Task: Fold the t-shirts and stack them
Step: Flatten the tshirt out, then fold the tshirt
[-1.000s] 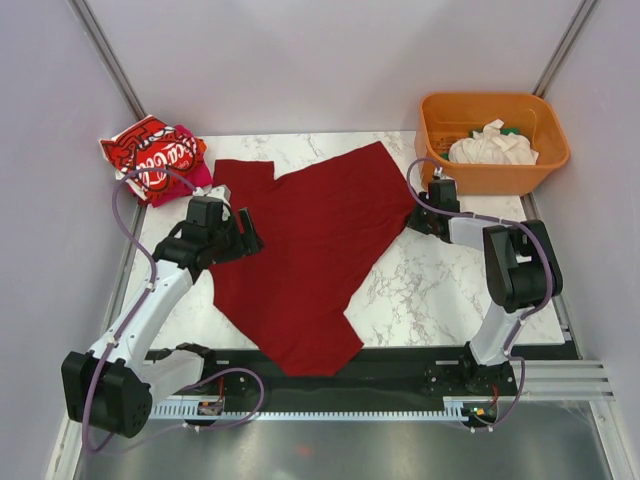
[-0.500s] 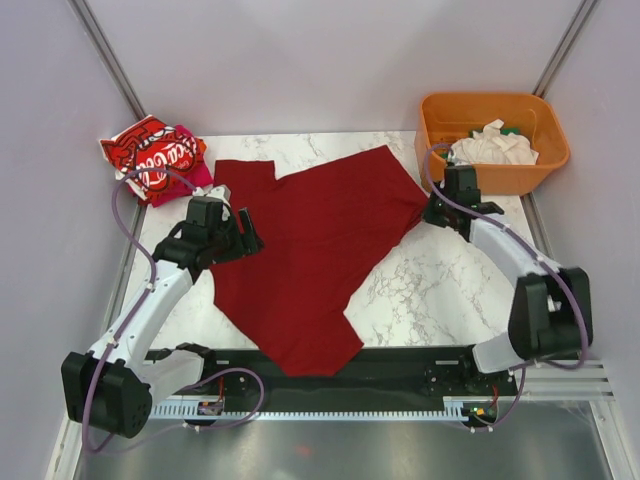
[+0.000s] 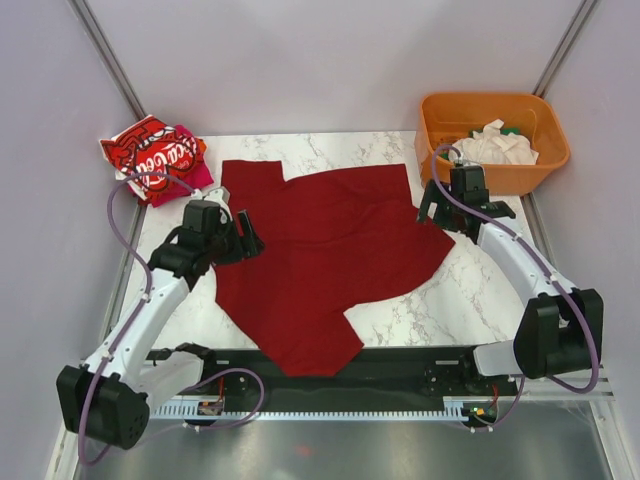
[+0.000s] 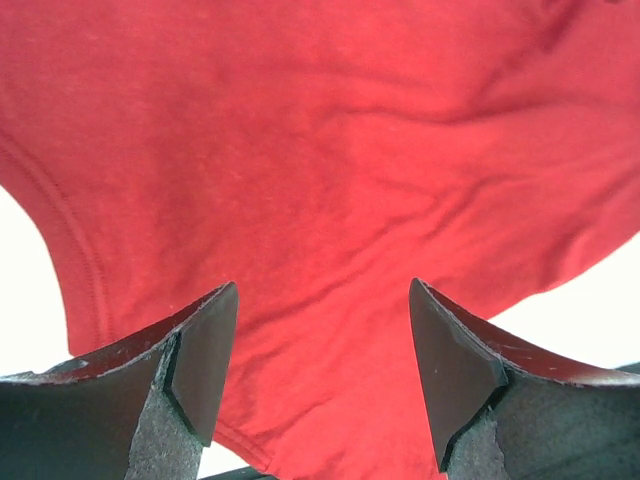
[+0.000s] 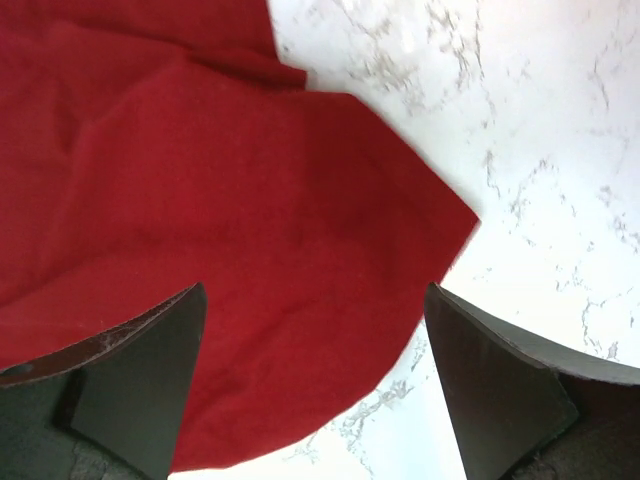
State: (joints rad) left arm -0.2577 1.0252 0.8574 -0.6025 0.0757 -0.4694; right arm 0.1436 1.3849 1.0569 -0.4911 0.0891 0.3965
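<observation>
Dark red tee [image 3: 320,255]: lay spread flat in the middle of the table [image 3: 470,290], one corner pointing right.
Left gripper [image 3: 244,240]: at the tee's left edge, jaws apart above the cloth, nothing held.
Right gripper [image 3: 433,207]: over the tee's far right corner, jaws wide, nothing held.
Tub [image 3: 437,125]: orange, far right corner, just behind the right gripper; held a crumpled white tee [image 3: 492,146].
Bright red tee [image 3: 150,155]: white lettering, bundled on a magenta tee [image 3: 197,177], far left corner.
</observation>
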